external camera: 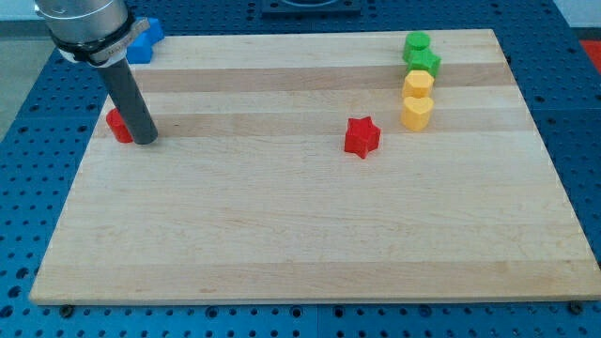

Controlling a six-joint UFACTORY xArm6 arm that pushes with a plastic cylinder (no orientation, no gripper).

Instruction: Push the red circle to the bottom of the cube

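The red circle (116,125) lies near the left edge of the wooden board, partly hidden behind my rod. My tip (145,141) rests on the board just to the right of it, touching or nearly touching it. The blue cube (139,49) sits at the board's top left corner, above the red circle and partly hidden by the arm's body. Another blue block (152,30) lies just above and to the right of it.
A red star (362,137) lies right of the board's middle. At the top right, a column runs down: green block (417,43), green star (423,63), yellow block (418,84), yellow heart (417,113). The board's edge (310,299) borders blue perforated table.
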